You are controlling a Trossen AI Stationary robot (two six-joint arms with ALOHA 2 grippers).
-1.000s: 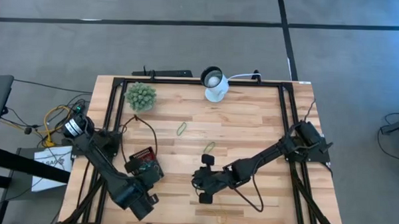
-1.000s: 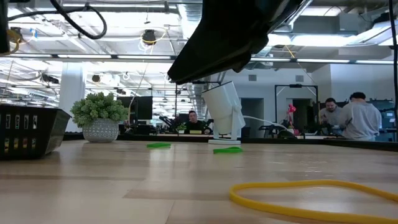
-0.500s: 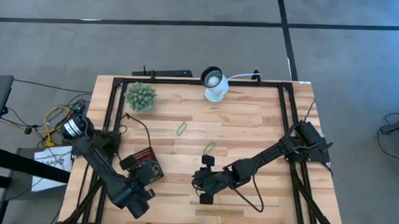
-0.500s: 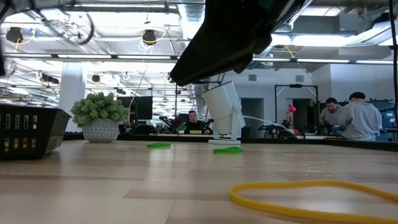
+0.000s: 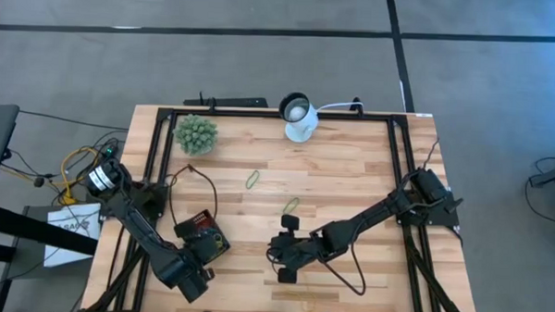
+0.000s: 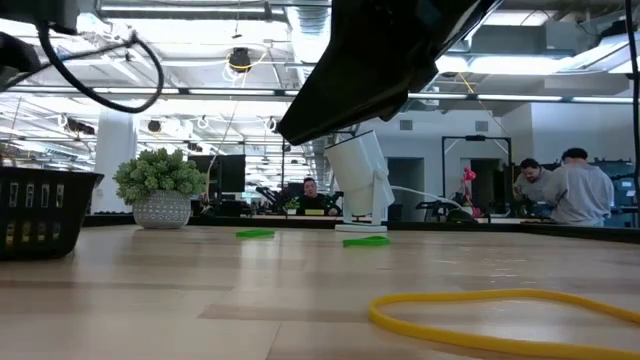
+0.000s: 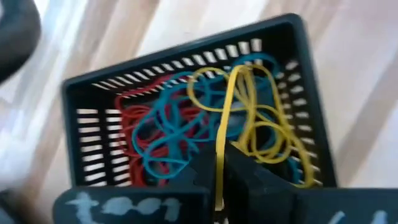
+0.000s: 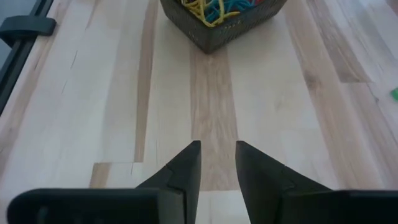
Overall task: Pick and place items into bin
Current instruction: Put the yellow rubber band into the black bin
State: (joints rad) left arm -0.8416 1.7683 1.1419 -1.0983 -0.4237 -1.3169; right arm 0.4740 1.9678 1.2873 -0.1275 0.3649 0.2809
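The left tool (image 7: pixel 219 171) hangs directly above the bin (image 7: pixel 81 102), its fingers pinched on a yellow loop (image 7: pixel 219 134). The loop's long axis runs straight from the fingertips into the tray, over the red, blue and yellow loops already piled there. In the high view the bin (image 5: pixel 199 235) sits on the worktop's (image 5: pixel 351 177) near left part, just beside the left tool (image 5: pixel 192 275).

The right tool (image 8: pixel 217 163) hovers low over bare worktop with fingers slightly parted and nothing between them, pointing toward the bin. A yellow band (image 6: pixel 490 312) lies on the worktop near it.

Farther off lie two green bands (image 5: pixel 291 206) (image 5: pixel 253 180), one past the other toward the far edge. Judged by position, the right arm is nearer to all three loose bands.
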